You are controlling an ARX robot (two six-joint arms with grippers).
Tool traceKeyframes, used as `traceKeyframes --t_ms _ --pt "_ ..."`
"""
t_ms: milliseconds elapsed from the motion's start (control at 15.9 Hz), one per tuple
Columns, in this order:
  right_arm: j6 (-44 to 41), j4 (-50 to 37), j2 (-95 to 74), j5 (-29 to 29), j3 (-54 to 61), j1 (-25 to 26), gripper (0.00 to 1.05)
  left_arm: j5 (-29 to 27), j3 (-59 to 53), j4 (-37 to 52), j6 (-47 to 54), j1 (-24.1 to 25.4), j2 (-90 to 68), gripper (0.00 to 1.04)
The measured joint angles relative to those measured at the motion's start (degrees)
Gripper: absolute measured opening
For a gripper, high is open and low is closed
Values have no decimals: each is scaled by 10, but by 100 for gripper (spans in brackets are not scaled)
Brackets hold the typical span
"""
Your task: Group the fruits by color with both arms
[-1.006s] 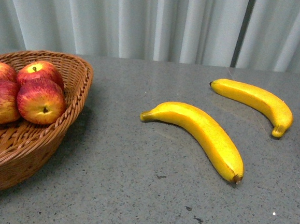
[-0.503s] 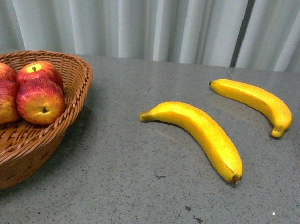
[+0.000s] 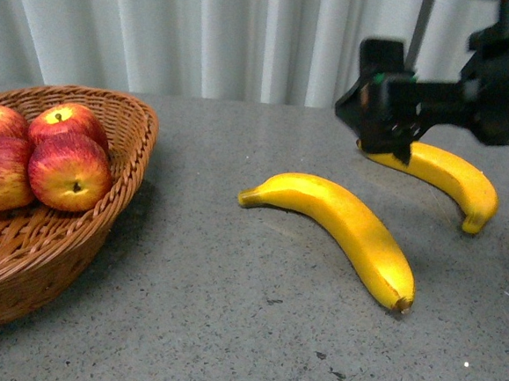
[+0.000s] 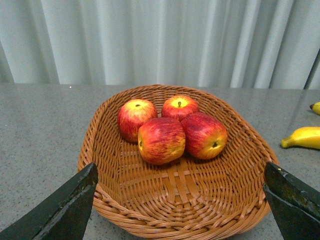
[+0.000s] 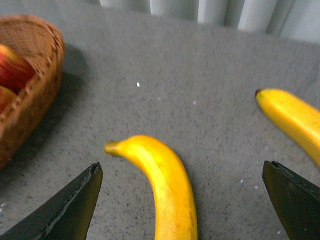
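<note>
Several red apples (image 3: 69,171) lie in a wicker basket (image 3: 138,137) at the table's left. Two yellow bananas rest on the grey table: the near banana (image 3: 344,224) in the middle and the far banana (image 3: 445,175) behind it to the right. My right gripper (image 3: 376,107) hovers open over the near banana. In the right wrist view the right gripper (image 5: 182,210) has the near banana (image 5: 167,190) lying between its spread fingers (image 5: 70,210) without touching them. My left gripper (image 4: 182,205) hangs open before the basket (image 4: 95,145) and its apples (image 4: 161,140), holding nothing.
Pale curtains (image 3: 249,31) close off the back of the grey table (image 3: 226,329). The basket (image 5: 30,100) shows at the edge of the right wrist view, and the far banana (image 5: 292,120) lies beyond the right finger. The left wrist view catches a banana end (image 4: 304,137).
My right arm has come into the front view from the upper right and now hangs over the near banana. The fruits and basket have not moved.
</note>
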State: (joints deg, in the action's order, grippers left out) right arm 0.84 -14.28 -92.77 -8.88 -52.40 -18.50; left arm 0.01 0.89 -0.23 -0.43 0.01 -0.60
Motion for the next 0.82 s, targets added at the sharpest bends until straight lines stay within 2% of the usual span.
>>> traceKeyframes --t_ms 189,314,692,754,817 --pt "-12 61 -85 21 -35 -24 98 0 0 0 0 0 0 98" --pt "-26 63 -96 27 -35 -39 98 0 0 0 0 0 0 98" --pt "-73 45 -155 66 -42 -39 98 0 0 0 0 0 0 98" --pt "-78 52 -156 70 -48 -40 95 0 0 0 0 0 0 98" --pt "-80 53 -156 70 -49 -40 84 0 0 0 0 0 0 98"
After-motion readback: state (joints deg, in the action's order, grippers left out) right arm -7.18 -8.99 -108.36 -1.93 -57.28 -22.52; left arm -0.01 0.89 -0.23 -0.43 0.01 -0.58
